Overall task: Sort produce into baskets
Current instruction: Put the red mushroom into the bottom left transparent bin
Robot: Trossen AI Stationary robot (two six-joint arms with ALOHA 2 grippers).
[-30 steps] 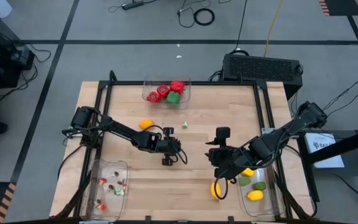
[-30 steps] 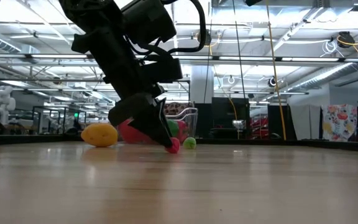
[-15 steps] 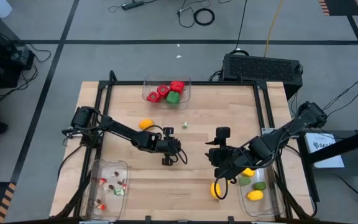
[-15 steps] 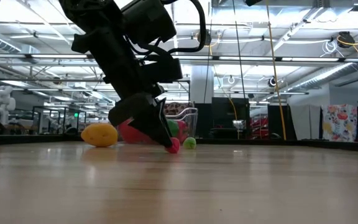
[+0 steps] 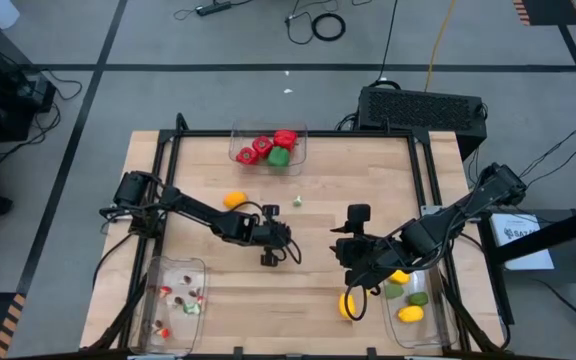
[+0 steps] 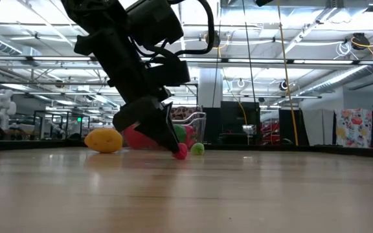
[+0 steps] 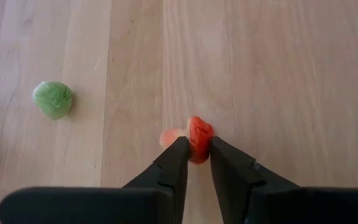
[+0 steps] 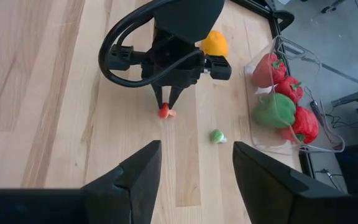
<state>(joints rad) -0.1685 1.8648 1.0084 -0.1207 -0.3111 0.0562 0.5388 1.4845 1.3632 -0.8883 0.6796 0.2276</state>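
My left gripper is at the table's middle, shut on a tiny red bit, which also shows in the right wrist view. A tiny green bit lies on the wood beyond it, toward the far edge. My right gripper is open and empty, right of the middle. An orange fruit lies left of the middle. A lemon lies by the right bin, which holds lemons and limes. The far bin holds red and green peppers. The near-left bin holds tiny bits. My left gripper pinches the red bit between its two fingertips, only at their free ends. The fingers slant down from the table's left side. The bit's underside is at the table top in the low view.
Black frame rails run along the table's edges. Bare wood lies between the two grippers and toward the near edge. The green bit also shows in the high view.
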